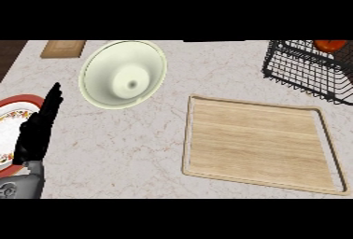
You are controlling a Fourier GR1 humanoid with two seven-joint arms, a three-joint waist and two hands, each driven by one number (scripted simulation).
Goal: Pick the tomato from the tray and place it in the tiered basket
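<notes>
**Red tomato in the wire basket, far from the one hand showing**

Red-orange and cut off by the top edge of the view, the tomato (329, 45) sits inside the black wire basket (303, 74) at the far right corner of the marble counter (124, 149). It is off the wooden tray (258, 144), which lies flat just in front of the basket, slightly askew, with its raised rim showing all round.

From where I stand, the left hand (36, 133) is at the opposite side, low on the left edge. Its black fingers (52, 100) are straight and held together, pointing away from the robot, closed on nothing. They rise over the edge of a red-rimmed patterned plate (21, 100) and stop just short of a large cream bowl (124, 73) that stands beyond them.

The tomato is well apart from those fingers: the bowl and a broad stretch of counter lie between them. The right hand is out of sight, so I cannot tell how its fingers stand.

A small wooden board (63, 48) lies at the far left, behind the bowl.
</notes>
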